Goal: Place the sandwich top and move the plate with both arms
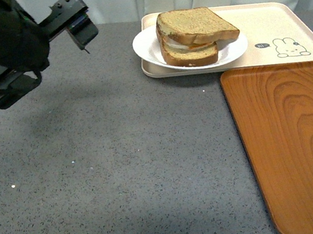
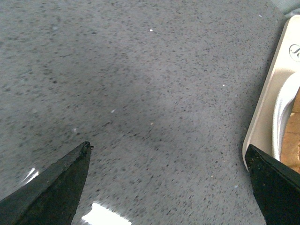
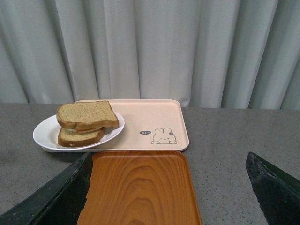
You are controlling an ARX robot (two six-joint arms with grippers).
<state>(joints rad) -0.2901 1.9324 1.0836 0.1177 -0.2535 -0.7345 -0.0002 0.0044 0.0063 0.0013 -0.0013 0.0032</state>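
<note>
wood tray (image 1: 293, 143) just in front of rabbit tray (image 1: 284, 24); sandwich top (image 1: 195, 26) stacked on plate (image 1: 147, 49) on its left end. left gripper (image 2: 168, 178) & right gripper (image 3: 171, 187) jaws apart, empty.

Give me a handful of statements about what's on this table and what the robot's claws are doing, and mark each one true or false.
1. The sandwich top lies on the stack on the plate. True.
2. The plate sits on the wood-grain tray. False: it rests on the cream rabbit tray, hanging over that tray's edge.
3. The left gripper is holding a bread slice. False: its fingers are spread apart over bare grey table and hold nothing.
4. The right gripper is open. True.
5. The wood-grain tray carries a fried egg. False: nothing lies on it.
</note>
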